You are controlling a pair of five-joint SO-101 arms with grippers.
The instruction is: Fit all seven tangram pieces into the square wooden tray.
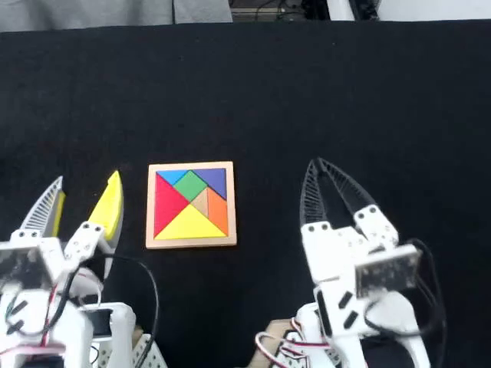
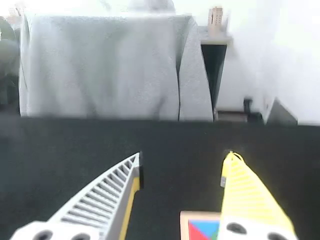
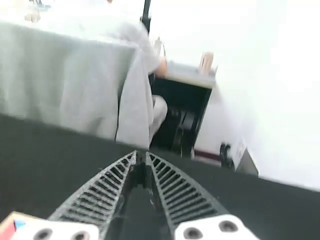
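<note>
The square wooden tray (image 1: 191, 242) lies on the black table, left of centre, with coloured tangram pieces filling it: red, yellow, orange, green, blue, purple and a tan one. My left gripper (image 1: 86, 184) stands open just left of the tray, one finger grey, the other yellow (image 1: 109, 204), nothing between them. In the left wrist view the gripper (image 2: 184, 157) is open and a corner of the tray (image 2: 192, 216) shows beside the yellow finger. My right gripper (image 1: 315, 162) is shut and empty, to the right of the tray; its tips (image 3: 141, 156) meet above the table.
The black table cloth (image 1: 307, 100) spreads far behind and between the arms. Behind the table hang a grey cloth (image 2: 100, 70) and a white wall. Cables and motor housings sit at the near edge under both arms.
</note>
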